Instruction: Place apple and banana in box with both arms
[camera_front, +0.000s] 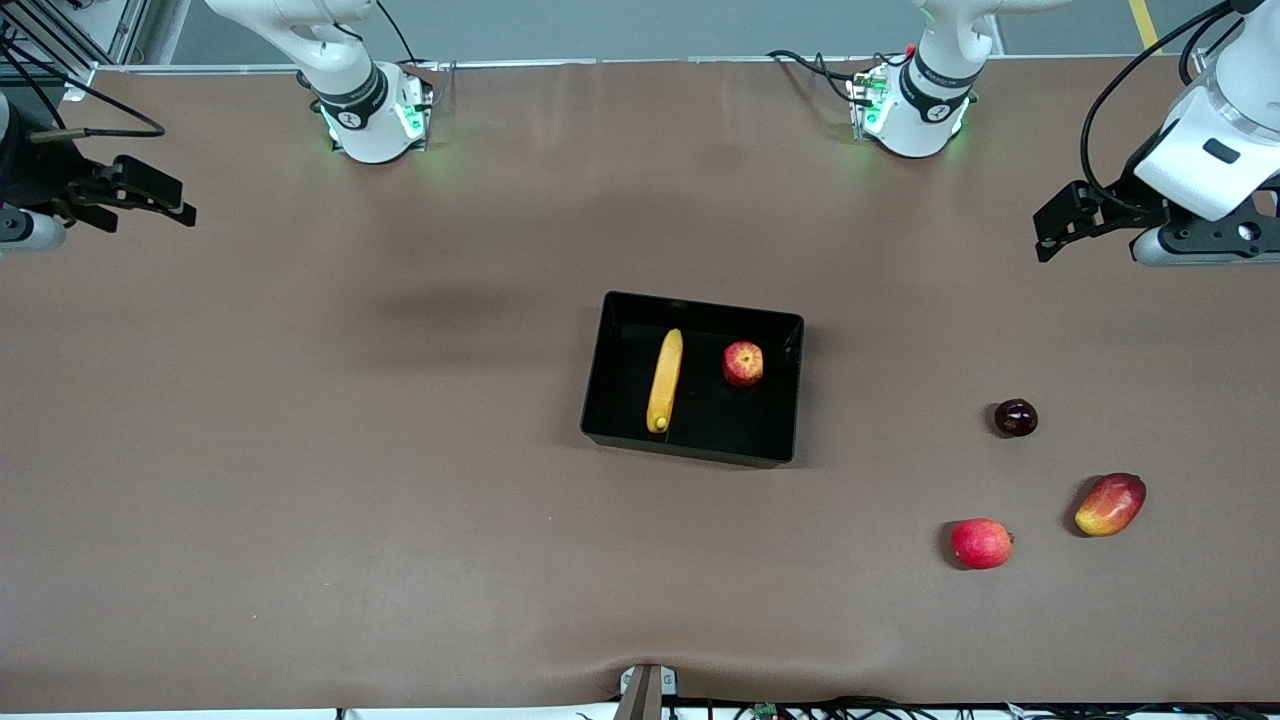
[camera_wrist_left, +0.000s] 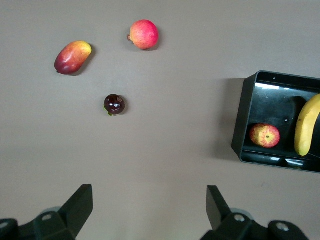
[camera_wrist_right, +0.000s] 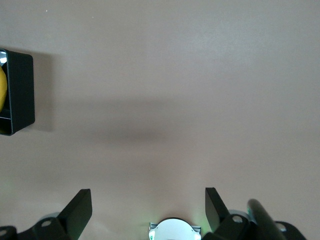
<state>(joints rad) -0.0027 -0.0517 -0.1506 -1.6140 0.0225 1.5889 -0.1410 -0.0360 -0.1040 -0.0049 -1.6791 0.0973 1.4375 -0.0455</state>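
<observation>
My left claw and right claw hang released and empty over bare table while banana and apple lie apart inside the box.

- The box sits mid-surface, between the two arms' ends.
- The banana lies in the box, on the side toward the right arm's end.
- The apple lies in the box beside the banana, toward the left arm's end, apart from it.
- Three loose fruits lie well apart from the box, toward the left arm's end: a small round one farthest from the front camera, an oval one nearer, and a round one nearest.
</observation>
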